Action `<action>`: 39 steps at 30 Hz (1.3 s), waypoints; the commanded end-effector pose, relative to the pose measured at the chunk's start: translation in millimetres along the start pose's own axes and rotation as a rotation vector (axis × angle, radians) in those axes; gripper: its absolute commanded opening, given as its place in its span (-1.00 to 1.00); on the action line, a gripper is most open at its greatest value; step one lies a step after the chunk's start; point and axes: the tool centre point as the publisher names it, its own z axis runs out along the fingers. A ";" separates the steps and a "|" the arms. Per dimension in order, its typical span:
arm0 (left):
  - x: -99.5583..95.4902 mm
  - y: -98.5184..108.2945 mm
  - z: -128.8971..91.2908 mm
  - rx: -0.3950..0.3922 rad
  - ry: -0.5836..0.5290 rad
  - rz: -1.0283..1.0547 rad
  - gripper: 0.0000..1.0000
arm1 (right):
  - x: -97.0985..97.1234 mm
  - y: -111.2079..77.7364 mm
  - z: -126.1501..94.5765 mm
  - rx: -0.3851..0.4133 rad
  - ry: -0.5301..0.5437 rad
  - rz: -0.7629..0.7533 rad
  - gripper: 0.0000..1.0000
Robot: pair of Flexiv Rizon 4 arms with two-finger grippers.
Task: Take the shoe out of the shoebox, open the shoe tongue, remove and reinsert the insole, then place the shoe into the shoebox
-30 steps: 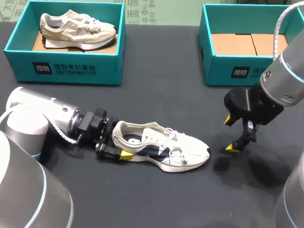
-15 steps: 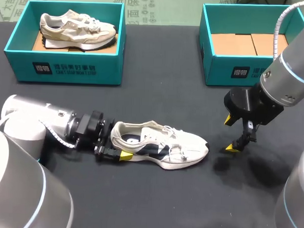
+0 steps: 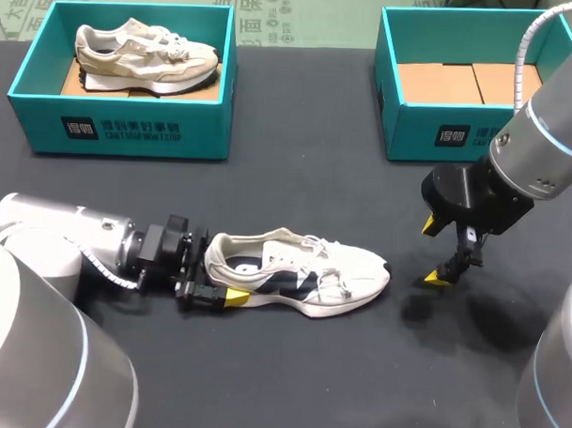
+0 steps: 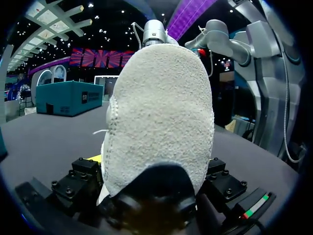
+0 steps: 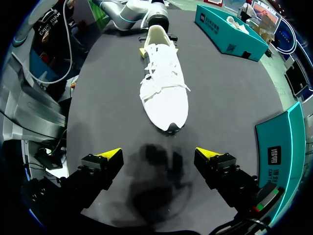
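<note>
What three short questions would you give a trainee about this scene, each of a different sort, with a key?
1. True or false: the right gripper touches the white shoe.
2. Fill in: the right gripper's fingers stand ____ (open or shut).
3. Which part of the white shoe does the left gripper hold? A. toe B. heel C. laces

Key: 1 false; 2 open; 3 B.
</note>
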 end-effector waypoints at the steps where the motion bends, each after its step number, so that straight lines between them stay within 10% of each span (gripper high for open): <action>1: 2.9 1.3 -1.6 -0.001 -0.001 0.000 -1.00 | 1.3 -0.2 0.6 0.000 -0.003 0.001 1.00; 10: 2.9 1.3 -1.6 -0.001 -0.001 0.000 -1.00 | 1.3 -0.2 0.6 0.000 -0.003 0.001 1.00; 19: 2.9 1.3 -1.6 -0.001 -0.001 0.000 -1.00 | 13.6 57.5 -6.8 0.057 0.006 0.309 1.00; 27: 2.9 1.3 -1.6 -0.001 -0.001 0.000 -1.00 | 42.8 106.6 -24.4 0.041 -0.261 0.817 1.00; 39: 2.9 1.3 -1.6 -0.001 -0.001 0.000 -1.00 | 50.6 123.9 -23.6 0.020 -0.363 0.859 1.00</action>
